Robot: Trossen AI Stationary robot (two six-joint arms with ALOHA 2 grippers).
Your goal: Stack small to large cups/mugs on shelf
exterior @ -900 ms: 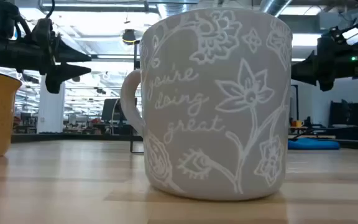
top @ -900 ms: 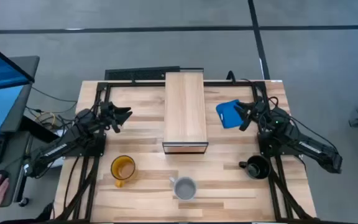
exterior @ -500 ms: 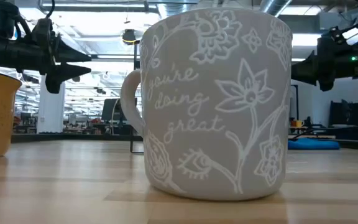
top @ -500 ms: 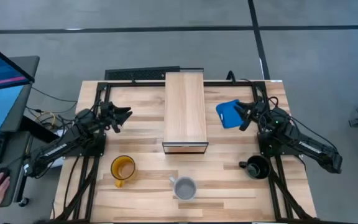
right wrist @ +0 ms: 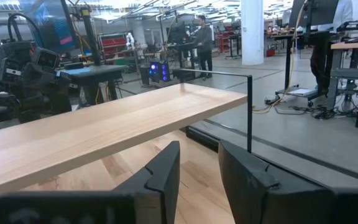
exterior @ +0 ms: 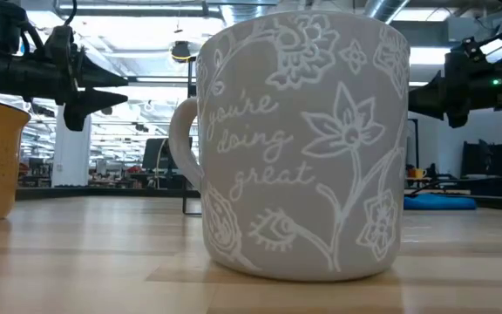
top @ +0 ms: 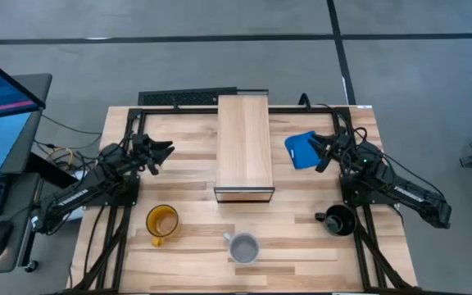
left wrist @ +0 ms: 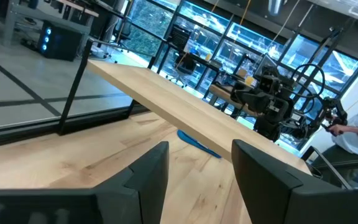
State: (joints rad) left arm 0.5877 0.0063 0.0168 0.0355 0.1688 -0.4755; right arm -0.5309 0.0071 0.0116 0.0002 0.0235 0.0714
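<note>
- I am looking at the grey mug [top: 243,247] first, since it is sitting nearest the front edge of the tabletop [top: 187,254], upright, handle pointing toward the yellow mug's side. A clumsy approach here risks nudging it off the front edge.
- The yellow mug [top: 161,222] is standing just left of it, and the black mug [top: 339,220] is standing to the right beside the right arm's base. All three are looking alike in size to me, so I am worried about picking the wrong stacking order.
- The shelf [top: 243,146] is lying down the middle, farther back, with nothing on its top. I judge that no mug is placed yet.
- My left hand [top: 162,151] is hovering left of the shelf, fingers narrowly apart and holding nothing.
- My right hand [top: 319,153] is hovering right of the shelf, fingers also slightly parted and empty, right over the flat blue object [top: 301,150]. Dropping straight down there risks striking that piece.
- Both hands are sitting well behind the mugs, so I am expecting a forward reach; the right arm risks brushing the black mug.
- Stacked mugs with handles could tilt and slide off the shelf.
</note>
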